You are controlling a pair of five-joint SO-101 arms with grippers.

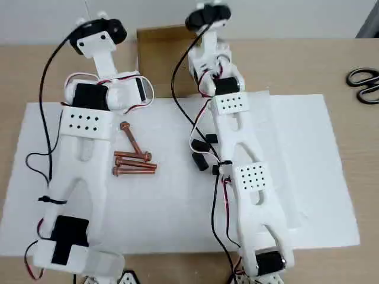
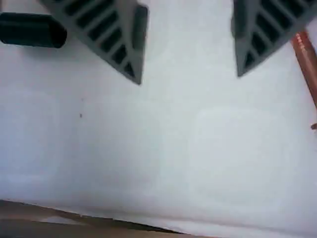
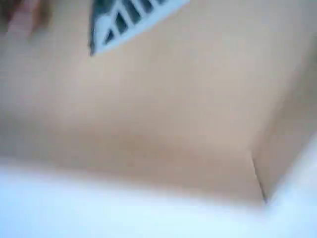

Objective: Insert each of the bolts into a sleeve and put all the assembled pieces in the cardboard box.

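Left gripper (image 2: 189,77): jaws stood wide, empty.
Bolt (image 2: 306,64): lay just outside one jaw, shaft alongside it.
Nearer arm: left, I'd judge.

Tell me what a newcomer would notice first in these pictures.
The eye goes first to the cluster of copper-coloured metal bolts, lying without sleeves on the white foam sheet between the two white arms. Next come the short black sleeves close beside the right arm. The brown cardboard box stands at the top of the high view.
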